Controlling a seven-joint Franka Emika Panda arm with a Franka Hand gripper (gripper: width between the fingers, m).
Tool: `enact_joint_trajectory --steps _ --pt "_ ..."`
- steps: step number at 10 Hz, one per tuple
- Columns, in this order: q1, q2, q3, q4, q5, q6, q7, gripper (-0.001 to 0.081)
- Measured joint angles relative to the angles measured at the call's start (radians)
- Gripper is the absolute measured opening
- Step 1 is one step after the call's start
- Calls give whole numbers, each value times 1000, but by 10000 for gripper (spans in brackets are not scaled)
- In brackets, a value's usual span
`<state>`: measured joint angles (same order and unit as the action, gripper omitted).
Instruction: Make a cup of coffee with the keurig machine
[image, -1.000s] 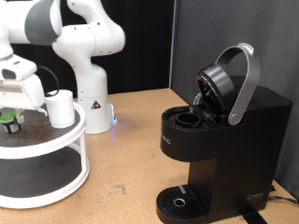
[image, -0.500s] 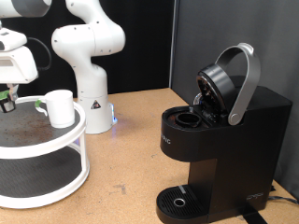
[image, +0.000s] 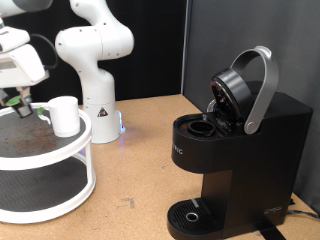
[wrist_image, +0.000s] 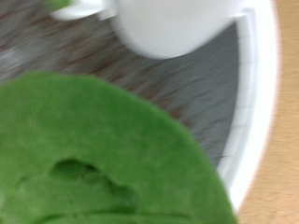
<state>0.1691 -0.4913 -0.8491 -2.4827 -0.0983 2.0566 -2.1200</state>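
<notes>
Brown worktop (image: 140, 150): gripper (image: 15, 98) lifting pod (wrist_image: 93, 159), pinched, above stand (image: 60, 170) beside cup (image: 64, 115); needing carrying to open keurig (image: 240, 150).

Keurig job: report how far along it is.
Done: the keurig machine has its lid up, brew chamber exposed. In hand: the gripper, at the exterior view's left edge above the white two-tier stand, has a green-topped pod at its fingertips; the wrist view has green over its lower left. Left: no pod visible in the chamber, and the cup sits on the stand, not on the drip tray.
</notes>
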Motion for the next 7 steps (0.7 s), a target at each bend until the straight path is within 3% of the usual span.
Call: enact_joint_trajectory --steps 3,6,7 --pt "48 1 45 -3 188 77 196 452" --pt "60 29 130 1 221 134 381 452" --pt "60 29 126 0 221 133 368 452"
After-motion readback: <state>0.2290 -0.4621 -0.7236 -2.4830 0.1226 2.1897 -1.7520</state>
